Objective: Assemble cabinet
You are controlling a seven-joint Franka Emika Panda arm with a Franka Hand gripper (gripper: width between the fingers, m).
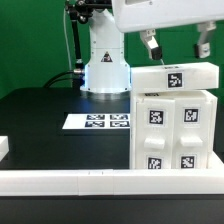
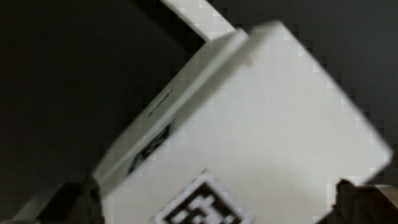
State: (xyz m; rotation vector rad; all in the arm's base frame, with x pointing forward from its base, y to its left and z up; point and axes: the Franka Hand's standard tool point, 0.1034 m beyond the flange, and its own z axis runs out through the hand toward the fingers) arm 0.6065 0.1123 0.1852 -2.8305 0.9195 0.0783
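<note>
From my seat the gripper [image 1: 177, 48] reads as spread wide, with nothing between the jaws. Its two fingers [image 1: 151, 46] hang just above the top slab [image 1: 190, 78] of the cabinet [image 1: 175, 125], one toward each end of the slab, and I see a sliver of gap below them in the exterior view. In the wrist view the gripper [image 2: 214, 204] looks straight down on the cabinet [image 2: 267, 120]. The dark fingertips [image 2: 63, 207] show at both sides of the white surface and its tag [image 2: 201, 205] (the picture is too blurred to judge contact there).

The cabinet stands upright on the exterior view's right, on the black table [image 1: 40, 120]. Its near face carries two doors, each with two black-and-white tags; the slab on top has a tag of its own.

The marker board [image 1: 100, 122] lies flat on the table, left of the cabinet and just in front of the arm's white base [image 1: 105, 65]. A long low white rail [image 1: 90, 182] runs across the near edge. Behind the table is a plain green wall.
</note>
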